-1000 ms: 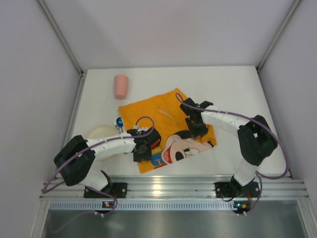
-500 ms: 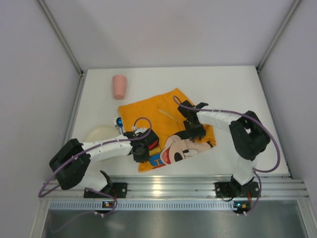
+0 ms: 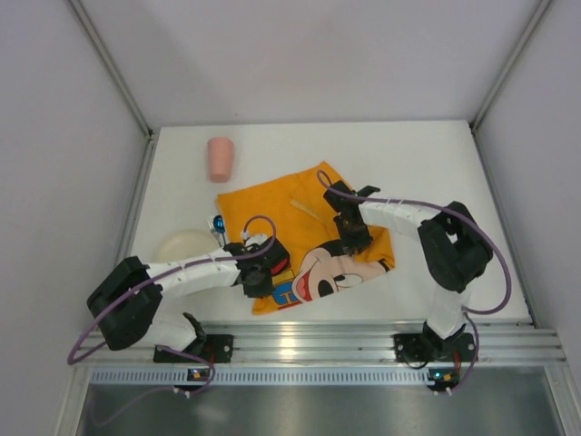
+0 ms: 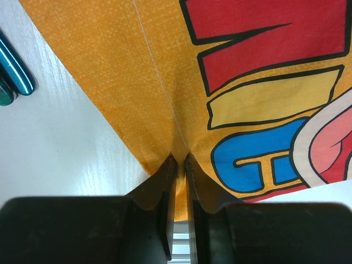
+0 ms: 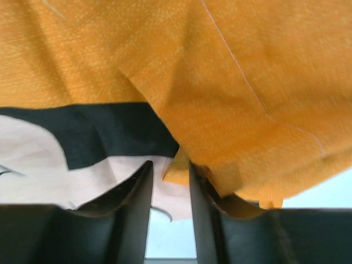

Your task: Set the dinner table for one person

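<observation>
On the white dinner table [image 3: 427, 163] lies a crumpled orange Mickey Mouse cloth mat [image 3: 300, 227]. At the mat's near left edge, my left gripper [image 3: 261, 277] is shut on it. The left wrist view shows the orange hem [image 4: 165, 99] pinched between the jaws of the left gripper [image 4: 180, 159]. My right gripper [image 3: 349, 242] is at the mat's right side. In the right wrist view a raised fold of the mat [image 5: 231, 110] sits between the jaws of the right gripper [image 5: 170, 165], which are still partly open and do not hold it yet.
A pink cup [image 3: 221, 159] lies at the back left. A cream plate [image 3: 180, 245] sits at the left, with blue-handled cutlery [image 3: 218, 224] beside it, also in the left wrist view [image 4: 14, 74]. A pale thin utensil [image 3: 307, 209] rests on the mat.
My left gripper's jaws have closed on the mat's near edge. The right gripper has shifted slightly left, and the mat has bunched a little.
</observation>
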`<move>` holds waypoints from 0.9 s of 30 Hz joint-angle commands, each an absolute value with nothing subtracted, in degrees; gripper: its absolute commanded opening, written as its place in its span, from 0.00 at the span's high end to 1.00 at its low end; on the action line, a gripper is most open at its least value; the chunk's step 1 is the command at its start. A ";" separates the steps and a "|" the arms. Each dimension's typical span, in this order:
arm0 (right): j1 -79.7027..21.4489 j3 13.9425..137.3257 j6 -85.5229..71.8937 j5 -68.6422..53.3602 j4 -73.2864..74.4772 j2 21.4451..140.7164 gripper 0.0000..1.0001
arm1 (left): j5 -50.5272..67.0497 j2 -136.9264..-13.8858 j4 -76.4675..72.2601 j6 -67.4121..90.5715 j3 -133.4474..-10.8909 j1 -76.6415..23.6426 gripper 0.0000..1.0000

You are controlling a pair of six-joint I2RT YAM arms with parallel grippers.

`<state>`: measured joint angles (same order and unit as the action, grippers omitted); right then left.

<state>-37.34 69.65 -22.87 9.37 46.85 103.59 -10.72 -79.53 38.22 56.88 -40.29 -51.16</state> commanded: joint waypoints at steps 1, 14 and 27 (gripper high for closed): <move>-38.14 68.47 -23.99 9.76 43.86 106.52 0.72 | -10.46 -80.33 41.04 56.34 -38.14 -51.68 0.83; -38.14 69.08 -25.58 13.18 48.95 98.45 0.95 | -12.13 -79.37 43.33 54.93 -38.50 -51.68 0.87; -38.06 66.89 -27.51 13.89 54.40 89.04 1.00 | -12.57 -80.16 42.45 53.44 -38.41 -51.59 1.00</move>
<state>-37.39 67.94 -26.33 13.02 52.58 90.37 -11.31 -78.89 38.70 55.05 -39.97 -51.42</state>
